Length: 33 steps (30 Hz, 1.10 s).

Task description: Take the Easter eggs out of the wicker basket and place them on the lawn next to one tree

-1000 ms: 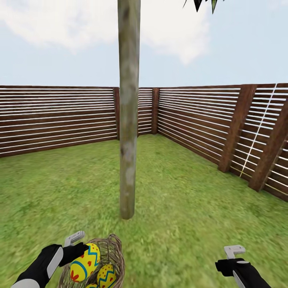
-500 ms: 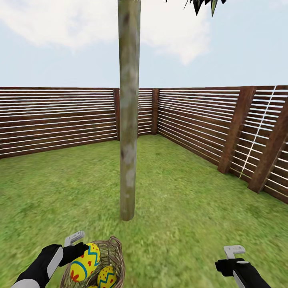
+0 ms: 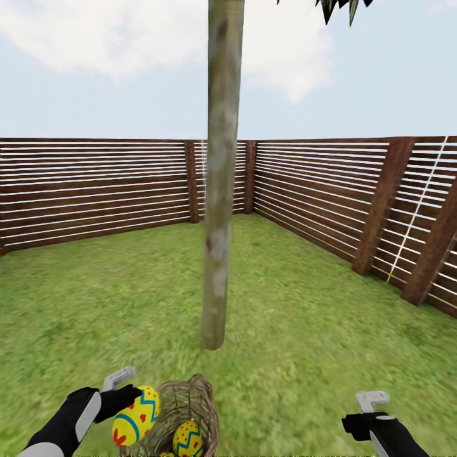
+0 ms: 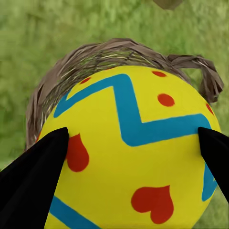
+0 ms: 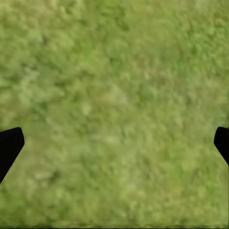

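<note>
The left claw (image 3: pixel 127 397) is clamped on an Easter egg (image 3: pixel 135 416) just beside the wicker basket (image 3: pixel 190 406), with the tree trunk (image 3: pixel 219 254) ahead and slightly right; the right claw (image 3: pixel 368 406) hangs apart over lawn (image 3: pixel 304 330).

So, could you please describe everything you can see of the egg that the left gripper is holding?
The held egg is bright yellow and smooth, painted with a blue zigzag band and red dots and heart-like marks. The left gripper clamps it from both sides, its black fingers pressed against the shell. In the head view it sits at the left rim of the wicker basket, raised above another egg inside. In the left wrist view the basket and the lawn lie behind it.
</note>
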Tool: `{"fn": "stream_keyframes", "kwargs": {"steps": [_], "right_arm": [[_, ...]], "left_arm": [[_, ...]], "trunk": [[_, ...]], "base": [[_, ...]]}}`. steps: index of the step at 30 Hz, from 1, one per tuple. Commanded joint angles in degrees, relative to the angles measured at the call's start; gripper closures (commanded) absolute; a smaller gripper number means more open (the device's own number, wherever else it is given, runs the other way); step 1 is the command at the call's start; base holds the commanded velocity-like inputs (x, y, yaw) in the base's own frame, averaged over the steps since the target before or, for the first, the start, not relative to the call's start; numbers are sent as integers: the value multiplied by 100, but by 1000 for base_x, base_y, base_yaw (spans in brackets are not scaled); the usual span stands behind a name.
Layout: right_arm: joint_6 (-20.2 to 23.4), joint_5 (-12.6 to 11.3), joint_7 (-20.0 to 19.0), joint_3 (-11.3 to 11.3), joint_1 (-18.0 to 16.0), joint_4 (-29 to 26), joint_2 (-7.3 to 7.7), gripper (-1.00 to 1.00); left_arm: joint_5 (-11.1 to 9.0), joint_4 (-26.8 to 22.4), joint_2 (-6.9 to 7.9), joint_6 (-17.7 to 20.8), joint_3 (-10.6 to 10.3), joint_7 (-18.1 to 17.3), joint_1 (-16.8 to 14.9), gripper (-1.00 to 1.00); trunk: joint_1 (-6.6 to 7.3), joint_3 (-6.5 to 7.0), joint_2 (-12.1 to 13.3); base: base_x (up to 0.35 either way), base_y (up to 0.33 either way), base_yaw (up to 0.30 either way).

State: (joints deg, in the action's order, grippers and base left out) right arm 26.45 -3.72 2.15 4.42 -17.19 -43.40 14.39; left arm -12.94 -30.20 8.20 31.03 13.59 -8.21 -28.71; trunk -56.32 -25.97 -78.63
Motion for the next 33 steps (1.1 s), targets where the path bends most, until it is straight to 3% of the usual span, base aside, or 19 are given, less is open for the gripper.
{"fn": "stream_keyframes", "kwargs": {"steps": [1,14,24,33], "right_arm": [[29,-31,23,24,-3,27,9,-100],[27,-24,23,25,-3,75,-7,-100],[34,-32,-23,41,-3,66,-89,-100],[18,-112,-9,-7,-3,-1,-99,-100]], "left_arm": [[-7,-4,-15,35,27,-22,-3,100],[-7,-6,-51,52,28,-31,-3,100],[-15,-53,158,52,47,-48,-3,100],[-15,-49,173,52,38,-40,-3,100]], "trunk": [[1,-6,-4],[1,-6,-4],[1,-6,-4],[1,-6,-4]], "base": [[-130,326,0],[-225,263,0],[-110,321,0],[-103,324,0]]}}
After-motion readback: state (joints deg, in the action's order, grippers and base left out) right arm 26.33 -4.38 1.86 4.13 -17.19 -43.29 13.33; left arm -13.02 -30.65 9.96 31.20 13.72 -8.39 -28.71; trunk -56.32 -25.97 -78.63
